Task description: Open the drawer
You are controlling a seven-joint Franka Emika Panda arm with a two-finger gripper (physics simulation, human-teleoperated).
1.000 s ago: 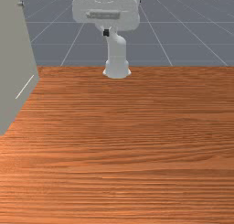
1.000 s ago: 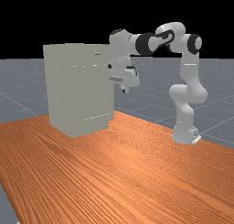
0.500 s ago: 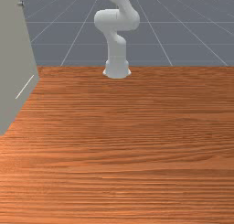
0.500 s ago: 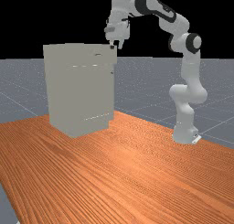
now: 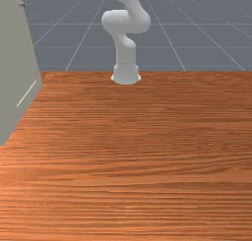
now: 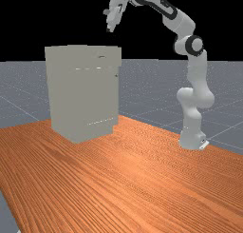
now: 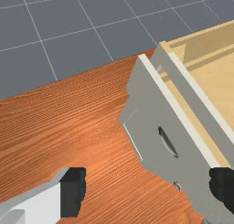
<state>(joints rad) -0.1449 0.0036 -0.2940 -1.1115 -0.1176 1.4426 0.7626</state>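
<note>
Lettering: none legible | Numbers: none legible | Labels, brands, signs: none legible

Cab. (image 6: 83,99) grey, table (image 6: 133,179) orange-brn w/ grain, arm (image 6: 196,68) wht & blk, floor (image 7: 68,40) grey w/ grid.

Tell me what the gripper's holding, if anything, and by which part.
Nothing is held. The gripper hangs open above the cabinet, with a gap between them.

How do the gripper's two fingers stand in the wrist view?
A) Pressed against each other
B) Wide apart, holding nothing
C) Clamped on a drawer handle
B: the black fingertips of the gripper stand far apart, and the cabinet front shows in the gap with nothing pinched between them.
</note>
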